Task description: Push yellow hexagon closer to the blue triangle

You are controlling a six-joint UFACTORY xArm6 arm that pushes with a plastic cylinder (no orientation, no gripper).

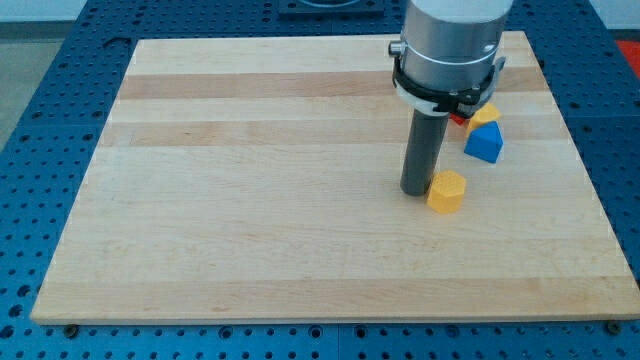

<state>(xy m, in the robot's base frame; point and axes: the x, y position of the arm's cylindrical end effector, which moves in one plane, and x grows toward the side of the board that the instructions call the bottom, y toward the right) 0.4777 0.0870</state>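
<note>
1. Sitting right of centre on the worktop (pixel 300 250), the yellow hexagon (pixel 446 191) lies below and to the view's left of the blue triangle (pixel 485 143), near it but not touching.
2. My tip (pixel 417 191) stands just at the hexagon's left side, touching it or very nearly so; I cannot tell whether contact is made.
3. My end effector is a plain rod with nothing to spread or press together, so it pinches nothing; it can only shove.
4. The blue triangle sits toward the view's right edge of the worktop, with another yellow block (pixel 484 113) just above it and a sliver of a red block (pixel 459 119) showing beside my housing; their shapes are partly hidden.
5. I judge the step in hand to be the push itself: I am placed behind the hexagon, but more to its left than opposite the triangle.
6. The next move, as I see it, calls for a push toward the view's upper right. A straight rightward shove would likely send the hexagon under the triangle, so shifting slightly lower on its left flank first seems wise.
7. Pushing too far risks knocking the triangle into its neighbours.
</note>
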